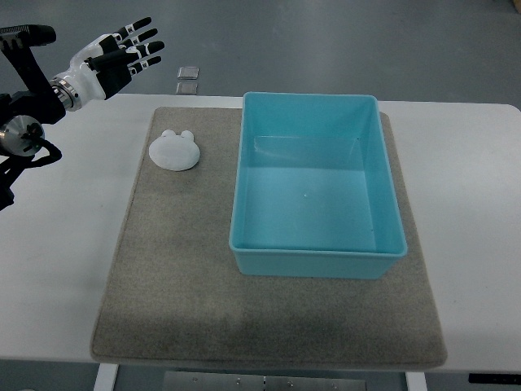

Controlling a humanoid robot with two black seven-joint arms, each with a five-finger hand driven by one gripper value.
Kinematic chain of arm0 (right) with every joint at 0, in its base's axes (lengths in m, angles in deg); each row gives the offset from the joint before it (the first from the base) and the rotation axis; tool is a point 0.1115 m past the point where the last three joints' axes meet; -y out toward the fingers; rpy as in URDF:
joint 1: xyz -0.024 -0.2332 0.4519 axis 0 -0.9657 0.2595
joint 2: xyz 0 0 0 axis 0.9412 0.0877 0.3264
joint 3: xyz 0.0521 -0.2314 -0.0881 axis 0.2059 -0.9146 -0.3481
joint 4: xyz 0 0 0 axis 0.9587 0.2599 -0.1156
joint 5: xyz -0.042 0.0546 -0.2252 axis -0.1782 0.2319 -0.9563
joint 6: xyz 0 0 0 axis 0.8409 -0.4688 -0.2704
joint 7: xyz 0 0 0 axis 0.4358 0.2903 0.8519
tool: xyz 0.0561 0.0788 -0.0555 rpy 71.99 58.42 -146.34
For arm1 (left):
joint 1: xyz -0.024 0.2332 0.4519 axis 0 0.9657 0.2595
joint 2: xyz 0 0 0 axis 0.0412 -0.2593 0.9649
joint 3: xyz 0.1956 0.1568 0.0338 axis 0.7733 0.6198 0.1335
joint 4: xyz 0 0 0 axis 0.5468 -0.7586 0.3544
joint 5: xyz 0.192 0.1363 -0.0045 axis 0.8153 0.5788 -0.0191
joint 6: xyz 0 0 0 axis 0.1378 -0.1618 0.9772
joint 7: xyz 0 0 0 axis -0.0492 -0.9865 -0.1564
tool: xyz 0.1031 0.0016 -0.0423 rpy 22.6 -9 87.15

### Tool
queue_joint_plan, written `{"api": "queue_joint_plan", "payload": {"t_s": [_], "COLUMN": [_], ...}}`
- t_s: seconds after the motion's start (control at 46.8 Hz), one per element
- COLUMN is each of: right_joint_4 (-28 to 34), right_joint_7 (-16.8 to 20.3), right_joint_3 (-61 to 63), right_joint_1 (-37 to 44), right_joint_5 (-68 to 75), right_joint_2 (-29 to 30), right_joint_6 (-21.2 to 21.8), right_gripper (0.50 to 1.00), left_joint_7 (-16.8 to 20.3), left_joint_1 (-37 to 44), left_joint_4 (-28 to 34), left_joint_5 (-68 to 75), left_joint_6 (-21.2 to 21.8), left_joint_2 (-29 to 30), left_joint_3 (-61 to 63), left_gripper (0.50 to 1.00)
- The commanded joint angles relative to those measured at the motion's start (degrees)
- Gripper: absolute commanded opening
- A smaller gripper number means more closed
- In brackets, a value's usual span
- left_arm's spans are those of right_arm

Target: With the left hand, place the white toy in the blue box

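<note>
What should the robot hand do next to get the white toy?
Probably bring the left robot hand down and toward the toy. The hand is open, holds nothing, and hangs beyond the table's far left edge, apart from the toy. The toy lies on the mat left of the box, which has nothing in it.

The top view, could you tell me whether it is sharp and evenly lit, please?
Top view: mostly sharp and softly lit; the blue box shows faint sheen inside, the white toy looks slightly washed out, and a darker patch crosses the mat near the front.
</note>
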Motion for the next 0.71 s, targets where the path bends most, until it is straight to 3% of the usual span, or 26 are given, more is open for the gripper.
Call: {"api": "queue_joint_plan", "payload": {"t_s": [0.0, 0.513, 0.684], "right_joint_4": [0.00, 0.00, 0.00], "right_joint_7": [0.00, 0.00, 0.00], "right_joint_3": [0.00, 0.00, 0.00], "right_joint_1": [0.01, 0.01, -0.08], "right_joint_5": [0.00, 0.00, 0.00], "right_joint_2": [0.00, 0.00, 0.00], "right_joint_6": [0.00, 0.00, 0.00], "right_gripper": [0.936, 0.936, 0.936], "left_joint_7": [0.08, 0.43, 1.31], "left_joint_1": [0.00, -0.09, -0.96], "left_joint_4": [0.09, 0.09, -0.35], "left_joint_5": [0.00, 1.85, 9.92], "left_joint_6": [-0.01, -1.32, -2.91], "left_joint_2": [0.08, 0.69, 2.28], "left_joint_3": [0.04, 2.41, 2.59], "left_gripper": [0.999, 0.996, 0.988]}}
